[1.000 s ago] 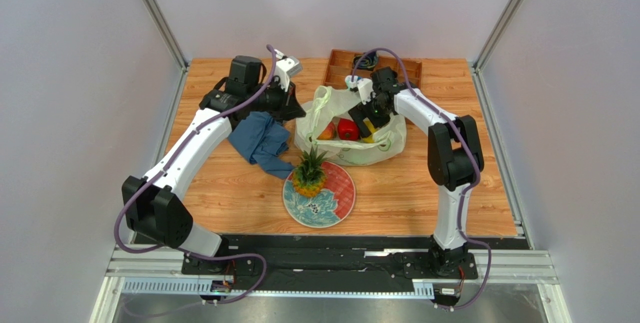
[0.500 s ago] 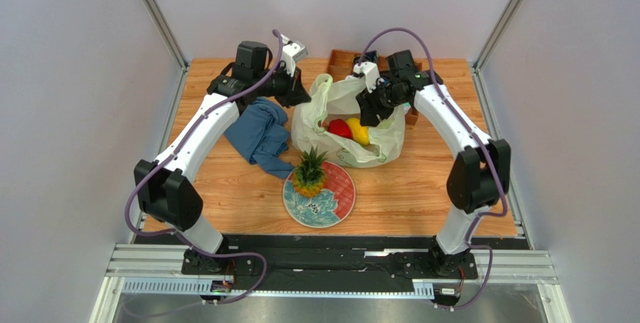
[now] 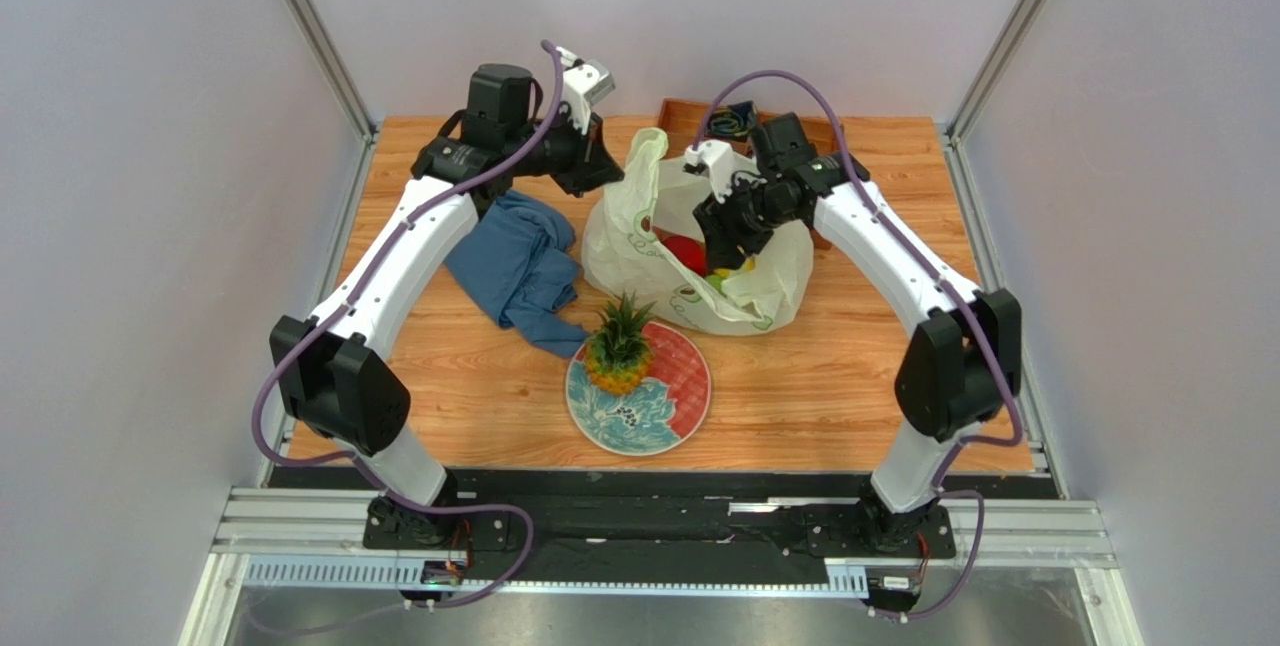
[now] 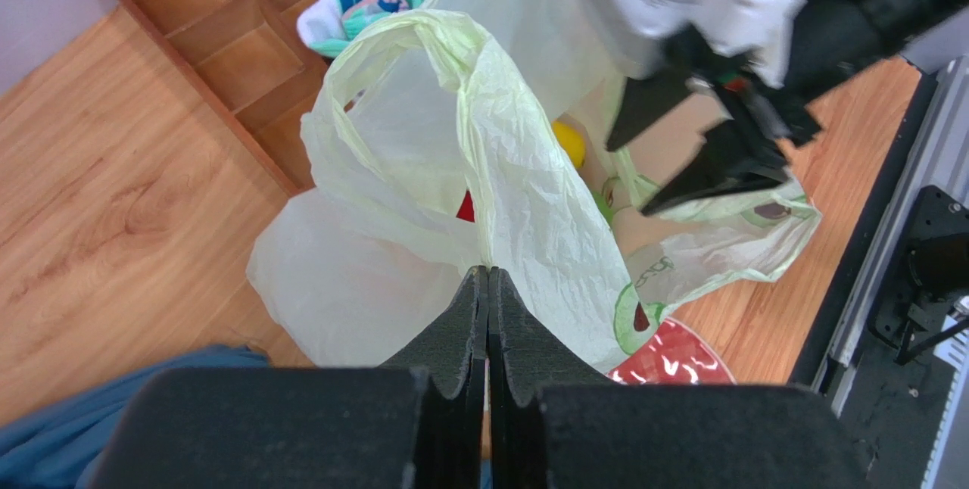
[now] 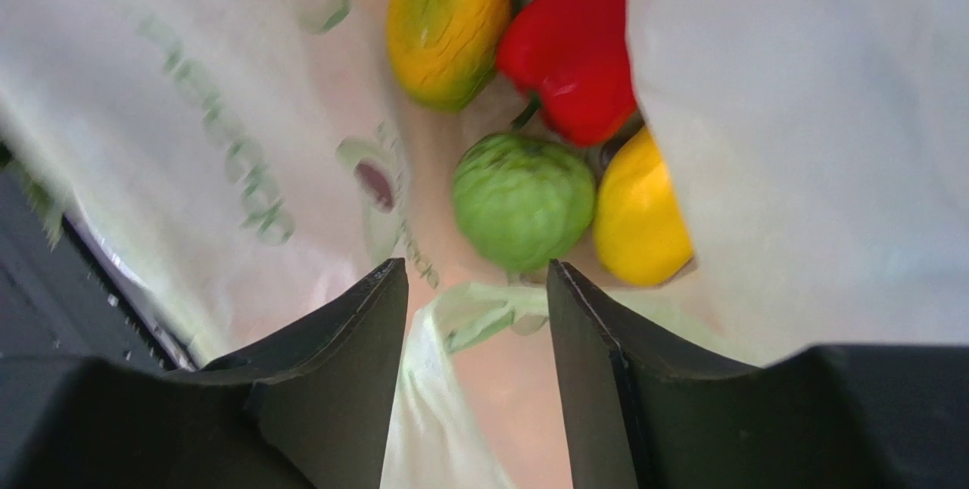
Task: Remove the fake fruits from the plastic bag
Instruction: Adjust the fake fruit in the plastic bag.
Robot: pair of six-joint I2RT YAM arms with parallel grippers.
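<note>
From the top view: the left arm goes up the left side of the table (image 3: 842,376), bends at the elbow and reaches across the far end. Its wrist sits high, and the left tool (image 3: 612,183) points down at the raised edge of the plastic bag (image 3: 751,294). The right arm mirrors it, elbow out by the right edge, forearm angling back toward the middle. The right tool (image 3: 721,241) is tipped down into the bag's mouth, right over the red pepper (image 3: 687,250). The pineapple (image 3: 618,348) is out of the bag, lying on a flowery plate (image 3: 688,384) in front of it. A blue cloth (image 3: 519,271) is bunched up under the left forearm, and a wooden tray (image 3: 684,115) sits at the far edge.

Left wrist view: the tool's fingers are pressed tight together with a fold of the bag's film pinched between them, holding that side up. Teal-and-white socks (image 4: 347,12) lie in the tray behind it.

Right wrist view: the tool's fingers are spread fairly wide with nothing between them, hanging above the fruit at the bottom of the bag. A green bumpy fruit (image 5: 523,201) is closest, just ahead of the gap. A plain yellow fruit (image 5: 640,211) touches it on one side, with the pepper behind. A yellow-green mango (image 5: 449,18) lies next to the pepper.
</note>
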